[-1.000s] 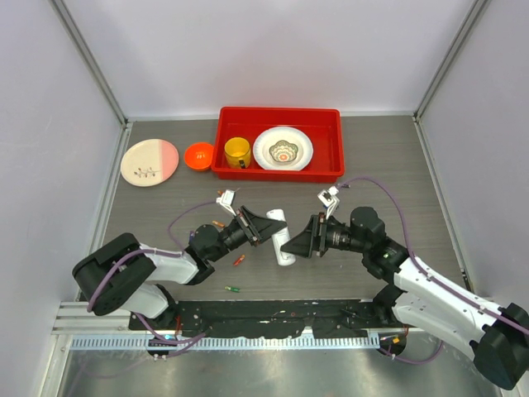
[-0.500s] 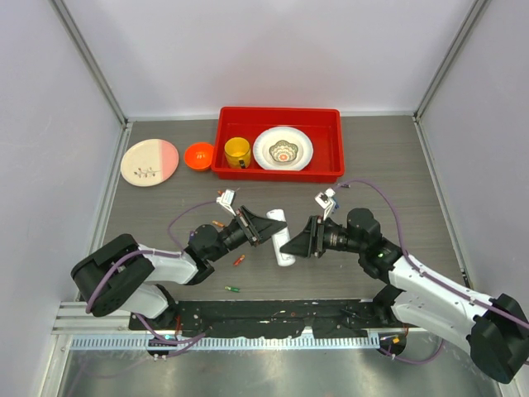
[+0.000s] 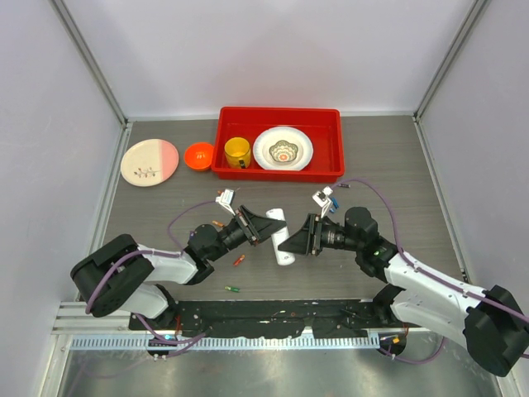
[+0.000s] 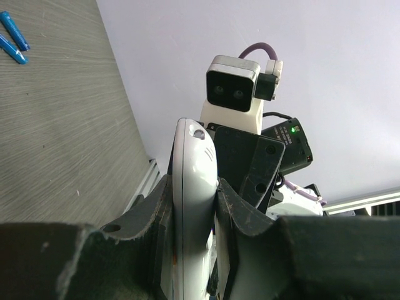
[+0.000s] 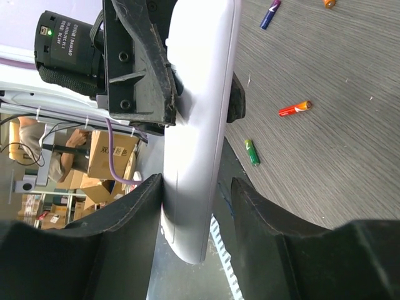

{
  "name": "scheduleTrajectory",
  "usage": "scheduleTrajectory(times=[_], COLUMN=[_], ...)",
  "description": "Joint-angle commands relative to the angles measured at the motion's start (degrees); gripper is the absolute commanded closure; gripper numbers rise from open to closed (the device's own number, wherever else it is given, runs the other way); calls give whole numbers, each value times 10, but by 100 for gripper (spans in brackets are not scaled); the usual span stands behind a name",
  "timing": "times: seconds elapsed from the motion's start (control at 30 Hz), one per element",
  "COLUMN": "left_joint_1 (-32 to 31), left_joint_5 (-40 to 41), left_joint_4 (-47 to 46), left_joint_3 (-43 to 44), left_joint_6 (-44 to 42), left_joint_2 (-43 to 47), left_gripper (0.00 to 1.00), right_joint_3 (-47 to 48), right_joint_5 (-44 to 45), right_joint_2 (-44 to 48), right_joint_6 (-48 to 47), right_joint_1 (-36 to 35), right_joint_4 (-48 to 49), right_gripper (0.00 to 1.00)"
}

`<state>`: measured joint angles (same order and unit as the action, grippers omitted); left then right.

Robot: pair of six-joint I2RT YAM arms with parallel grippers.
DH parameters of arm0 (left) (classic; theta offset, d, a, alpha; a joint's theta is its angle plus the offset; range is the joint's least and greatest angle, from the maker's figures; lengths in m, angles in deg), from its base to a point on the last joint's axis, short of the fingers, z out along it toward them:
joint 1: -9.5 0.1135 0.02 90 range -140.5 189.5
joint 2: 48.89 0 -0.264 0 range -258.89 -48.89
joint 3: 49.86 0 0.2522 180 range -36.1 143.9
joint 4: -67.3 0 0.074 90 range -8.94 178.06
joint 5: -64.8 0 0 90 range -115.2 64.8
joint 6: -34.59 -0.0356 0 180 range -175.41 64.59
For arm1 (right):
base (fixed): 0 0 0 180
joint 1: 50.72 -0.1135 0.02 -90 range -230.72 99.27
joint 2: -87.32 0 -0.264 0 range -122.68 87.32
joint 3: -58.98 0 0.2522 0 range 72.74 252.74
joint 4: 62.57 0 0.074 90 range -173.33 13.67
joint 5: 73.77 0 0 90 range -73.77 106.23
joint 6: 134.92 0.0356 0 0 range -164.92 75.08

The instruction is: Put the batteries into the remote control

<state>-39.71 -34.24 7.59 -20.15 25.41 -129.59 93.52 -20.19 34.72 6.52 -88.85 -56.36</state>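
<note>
Seen from overhead, the middle of the remote control [image 3: 284, 255] is partly covered by both tools. Its two white ends and some casing between the tools show. Its buttons, screen and back cover cannot be made out in any view. The left wrist camera shows a single narrow edge of it, with the lower end cut off behind the fingers.

The left tool [image 3: 270, 227] is clamped on the remote and holds it above the centre of the tabletop [image 3: 397, 178]. The right tool [image 3: 287, 243] straddles the end of the remote that points to 6 o'clock. One finger [image 5: 134, 219] touches the casing and the other stands just clear, so the jaws are apart.

Loose batteries lie at 7 to 8 o'clock of the remote: a red-orange one [image 3: 239, 260] and a green one [image 3: 232, 289]. Two blue ones [image 4: 12, 31] appear in the left wrist view, partly cut off at the frame edge.

A red tray [image 3: 331, 172] sits at 12 o'clock and a pink and cream plate [image 3: 149, 162] at 10 o'clock.

Compared with one second ago, the right arm has shifted slightly toward 9 o'clock, closer onto the remote. The left arm, remote and batteries are unchanged.
</note>
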Motion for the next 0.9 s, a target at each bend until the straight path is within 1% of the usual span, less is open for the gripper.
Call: scheduleTrajectory(times=[0.0,0.1,0.2,0.23,0.27,0.33,0.37,0.4,0.43,0.5,0.6,0.7,0.77,0.8,0.87], left_joint_1=[1,0,0,0,0,0,0,1,1,0,1,1,0,0,0], left_joint_5=[-2,-2,1,0,0,2,2,1,3,4,5,4,2,2,2], left_joint_4=[-151,-151,-150,-151,-151,-151,-151,-151,-151,-151,-151,-151,-151,-151,-151], left_joint_3=[24,23,22,20,21,18,17,15,15,14,13,15,17,17,20], left_joint_6=[4,3,1,1,0,0,-2,-3,-4,-4,-7,-6,-6,-5,-5], left_joint_2=[16,19,19,19,18,17,17,17,17,17,18,15,13,14,10], left_gripper=[100,100,100,100,100,100,100,100,100,100,100,100,100,100,100], right_joint_3=[-5,-7,-11,-11,-11,-11,-10,-9,-7,-7,-5,-5,-1,4,5], right_joint_5=[-2,-1,-1,-3,-5,-10,-10,-10,-9,-8,-24,-37,-38,-39,-43], right_joint_2=[-5,-7,-11,-13,-14,-14,-11,-4,-1,2,-3,-11,-15,-17,-26], right_joint_6=[12,13,16,17,19,27,28,30,34,41,45,45,41,33,31], right_joint_1=[2,2,2,2,2,2,2,2,2,2,1,2,2,2,1], right_joint_4=[47,51,53,53,54,61,63,64,64,69,75,81,68,60,54], right_gripper=[49,55,82,97,99,98,90,78,62,51,46,46,51,58,68])
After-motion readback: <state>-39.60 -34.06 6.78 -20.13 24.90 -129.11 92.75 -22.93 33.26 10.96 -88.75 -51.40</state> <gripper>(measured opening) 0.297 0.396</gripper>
